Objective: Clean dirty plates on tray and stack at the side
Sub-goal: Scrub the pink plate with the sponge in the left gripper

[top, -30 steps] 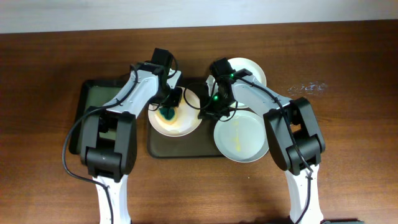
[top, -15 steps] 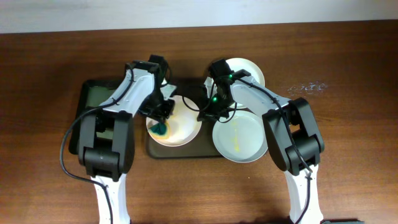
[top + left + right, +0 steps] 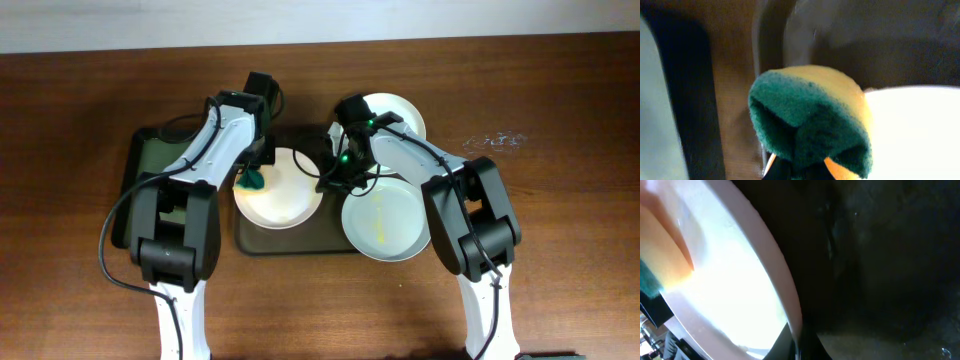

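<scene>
A white plate [image 3: 283, 195] lies on the left part of the dark olive-brown tray [image 3: 300, 243]. My left gripper [image 3: 254, 176] is shut on a green and yellow sponge [image 3: 812, 122] at the plate's left rim [image 3: 910, 130]. My right gripper [image 3: 327, 182] is shut on that plate's right rim [image 3: 785, 300]. A pale grey-green plate [image 3: 388, 220] with yellowish smears sits on the tray's right side. Another white plate [image 3: 400, 112] lies at the back right, partly under my right arm.
A smaller narrow black tray [image 3: 148, 165] with a greenish inside stands to the left of the big tray. Brown wooden table [image 3: 560, 230] lies all round. A faint smudge [image 3: 492, 141] marks the table at the right.
My left gripper has swept the sponge from the plate's middle to its lower left and then up to its left rim. The plate's yellowish tint has faded. The right gripper has held still.
</scene>
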Robot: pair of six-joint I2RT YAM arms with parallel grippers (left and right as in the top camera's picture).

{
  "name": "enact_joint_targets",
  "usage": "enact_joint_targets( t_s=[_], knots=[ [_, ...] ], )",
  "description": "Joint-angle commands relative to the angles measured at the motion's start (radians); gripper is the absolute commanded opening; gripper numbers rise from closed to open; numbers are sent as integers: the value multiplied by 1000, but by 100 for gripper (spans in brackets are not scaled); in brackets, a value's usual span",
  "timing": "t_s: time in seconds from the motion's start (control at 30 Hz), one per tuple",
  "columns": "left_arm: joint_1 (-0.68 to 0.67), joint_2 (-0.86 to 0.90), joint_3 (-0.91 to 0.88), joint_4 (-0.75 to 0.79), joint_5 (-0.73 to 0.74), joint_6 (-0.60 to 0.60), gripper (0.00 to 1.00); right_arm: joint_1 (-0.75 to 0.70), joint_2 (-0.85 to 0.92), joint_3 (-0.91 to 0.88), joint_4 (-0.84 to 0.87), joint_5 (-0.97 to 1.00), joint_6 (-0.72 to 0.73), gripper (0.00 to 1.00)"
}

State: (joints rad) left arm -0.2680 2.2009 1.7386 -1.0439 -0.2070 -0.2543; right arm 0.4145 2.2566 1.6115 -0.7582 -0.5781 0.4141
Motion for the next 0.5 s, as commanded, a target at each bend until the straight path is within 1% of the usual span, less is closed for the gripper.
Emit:
enact_joint_targets(
  t_s=[0.0, 0.07, 0.1, 0.13, 0.23, 0.27, 0.3, 0.4, 0.47],
  knots=[
    [22, 15, 17, -86, 239, 183, 0, 8, 40, -32, -14, 36, -13, 4],
    [22, 15, 17, -105, 446, 320, 0, 8, 40, -32, -14, 35, -13, 4],
    [22, 15, 17, -107, 538, 368, 0, 8, 40, -32, -14, 35, -13, 4],
    [22, 15, 17, -95, 614, 384, 0, 8, 40, -32, -15, 35, -13, 4],
    [23, 15, 17, -23, 624, 383, 0, 8, 40, -32, -16, 35, -13, 4],
    [22, 15, 17, 23, 587, 373, 0, 8, 40, -32, -15, 35, -13, 4],
    [22, 15, 17, 71, 505, 326, 0, 8, 40, -32, -15, 35, -13, 4],
    [28, 15, 21, 187, 211, 116, 0, 8, 40, -32, -11, 38, -13, 4],
    [37, 15, 63, 193, 136, 93, 0, 8, 40, -32, -11, 40, -13, 4]
  ],
)
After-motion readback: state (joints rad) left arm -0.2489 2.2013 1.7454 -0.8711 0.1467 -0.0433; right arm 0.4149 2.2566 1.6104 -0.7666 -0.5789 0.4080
